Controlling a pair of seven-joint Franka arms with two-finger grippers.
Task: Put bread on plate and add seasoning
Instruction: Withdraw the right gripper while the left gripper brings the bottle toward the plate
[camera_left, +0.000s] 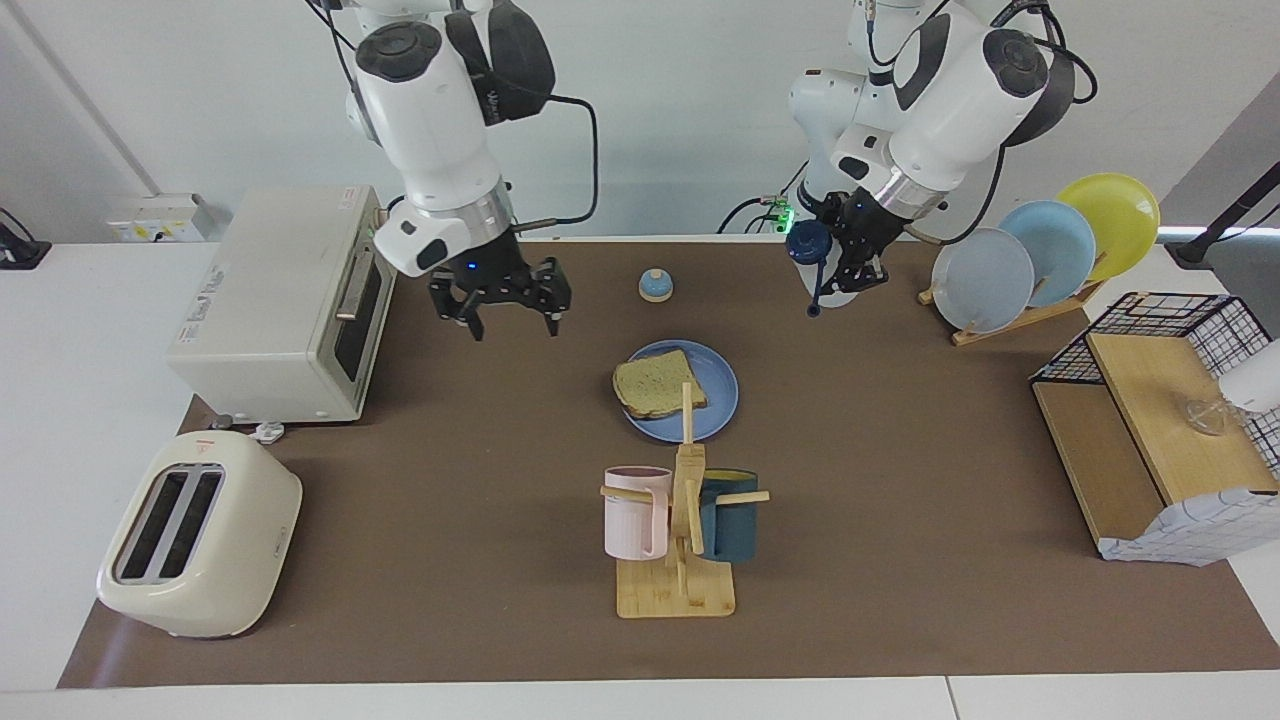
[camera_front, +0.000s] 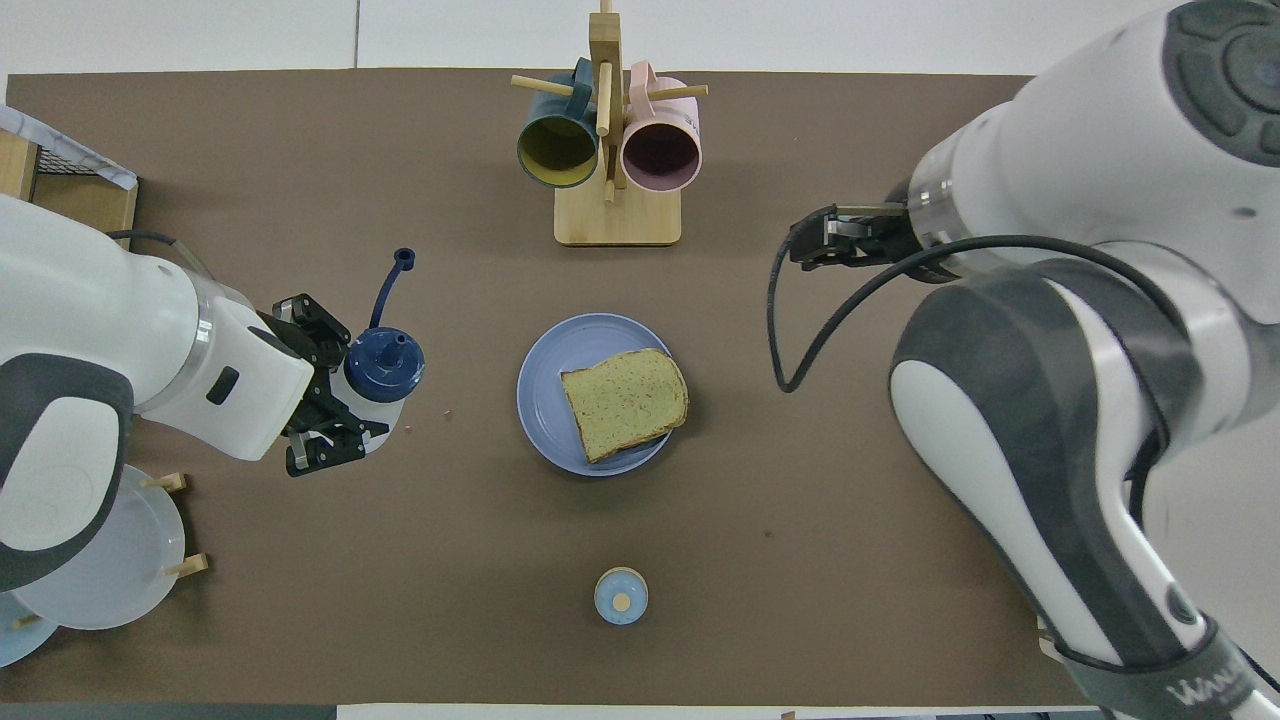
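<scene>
From my station I see the bench (camera_left: 900, 480) under its brown mat, with the toaster oven (camera_left: 285, 305) at the right arm's end and the cream toaster (camera_left: 195, 535) farther from the robots than it. At the left arm's end sit a wire basket with wooden boards (camera_left: 1160, 420) and a wooden rack (camera_left: 1040, 255) with upright plates in grey-blue, light blue and yellow.

The right arm comes in over bare mat just beside the oven's front; its right gripper (camera_left: 512, 318) hangs in the air with the fingers spread wide and nothing between them. The left arm is raised over the mat between the plate rack and the blue-domed bell (camera_left: 655, 285). Its left gripper (camera_left: 852, 262) is clamped on the seasoning (camera_front: 385, 385), held up off the bench, with the navy cap's loop tab (camera_front: 392, 275) hanging loose to one side.

Mid-bench lies the plate (camera_left: 712, 400), flat, and the bread (camera_left: 655, 383) rests on it, toward the right arm's edge of it. Farther from the robots than the plate is the wooden mug stand (camera_left: 680, 545), carrying a pink mug (camera_left: 635, 512) and a dark teal mug (camera_left: 732, 515). The bell sits nearer to the robots than the plate.
</scene>
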